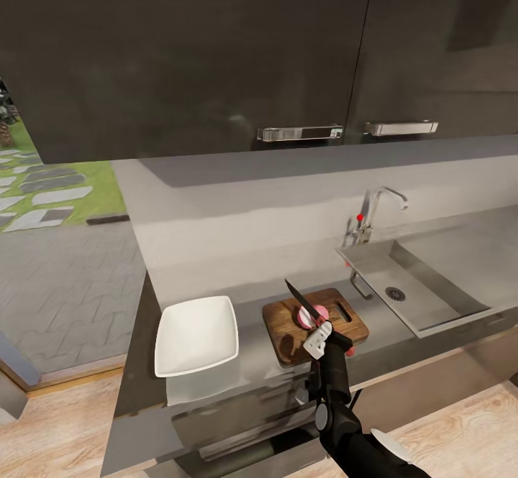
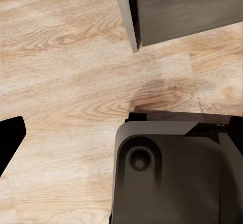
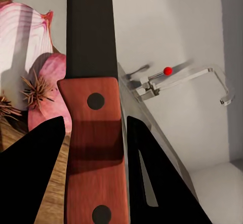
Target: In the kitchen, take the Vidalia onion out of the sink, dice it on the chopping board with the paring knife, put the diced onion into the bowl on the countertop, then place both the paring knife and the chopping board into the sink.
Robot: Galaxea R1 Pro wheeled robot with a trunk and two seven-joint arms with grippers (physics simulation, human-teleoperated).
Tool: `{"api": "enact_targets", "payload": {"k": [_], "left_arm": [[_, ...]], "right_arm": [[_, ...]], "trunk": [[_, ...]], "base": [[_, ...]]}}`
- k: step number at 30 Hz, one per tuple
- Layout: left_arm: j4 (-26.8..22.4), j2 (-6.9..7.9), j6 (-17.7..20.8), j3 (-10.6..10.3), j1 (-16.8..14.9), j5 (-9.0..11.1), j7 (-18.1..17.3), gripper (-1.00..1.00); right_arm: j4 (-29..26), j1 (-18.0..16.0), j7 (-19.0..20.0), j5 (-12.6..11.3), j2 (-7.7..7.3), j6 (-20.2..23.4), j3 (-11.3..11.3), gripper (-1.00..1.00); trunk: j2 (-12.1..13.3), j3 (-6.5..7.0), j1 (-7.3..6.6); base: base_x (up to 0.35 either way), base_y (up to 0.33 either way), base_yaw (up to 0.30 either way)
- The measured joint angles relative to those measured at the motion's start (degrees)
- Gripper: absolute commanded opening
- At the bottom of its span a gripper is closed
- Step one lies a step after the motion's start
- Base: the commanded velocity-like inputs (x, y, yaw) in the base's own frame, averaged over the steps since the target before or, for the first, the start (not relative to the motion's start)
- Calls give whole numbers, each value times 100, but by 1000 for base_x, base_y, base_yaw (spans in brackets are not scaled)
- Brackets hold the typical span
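On the brown chopping board (image 1: 288,331) lies the pinkish Vidalia onion (image 1: 311,315), which the right wrist view shows cut into two halves (image 3: 46,90), one with its pale layered inside facing up. My right gripper (image 1: 321,339) is shut on the paring knife's red handle (image 3: 93,133). Its black fingers (image 3: 33,168) flank the handle, and the dark blade (image 1: 298,297) points up and away just above the onion. The white square bowl (image 1: 196,334) sits on the dark countertop (image 1: 252,352) left of the board. The steel sink (image 1: 424,302) lies to the right. One black left finger (image 2: 7,140) hangs over the floor.
A chrome tap with a red knob (image 1: 368,215) stands behind the sink. Dark wall cabinets (image 1: 216,54) hang overhead with metal handles. The left wrist view looks down at the wooden floor (image 2: 66,72), the robot's dark base (image 2: 172,178) and a cabinet corner (image 2: 177,6).
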Motion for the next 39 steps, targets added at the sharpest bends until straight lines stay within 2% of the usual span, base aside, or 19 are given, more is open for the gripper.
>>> {"api": "enact_targets", "payload": {"k": [7, 12, 15, 39], "left_arm": [[0, 0, 0, 0, 0, 0, 0, 100], [0, 0, -2, 0, 0, 0, 0, 100], [0, 0, 0, 0, 0, 0, 0, 100], [0, 0, -7, 0, 0, 0, 0, 100]], "right_arm": [[90, 0, 6, -1, 16, -1, 6, -100], [274, 0, 8, 11, 176, -11, 0, -100], [328, 0, 8, 16, 206, -15, 0, -100], [355, 0, 14, 25, 221, -17, -15, -100]], "trunk": [[0, 0, 0], [0, 0, 0], [0, 0, 0], [0, 0, 0]], "base": [[0, 0, 0], [0, 0, 0], [0, 0, 0], [0, 0, 0]]}}
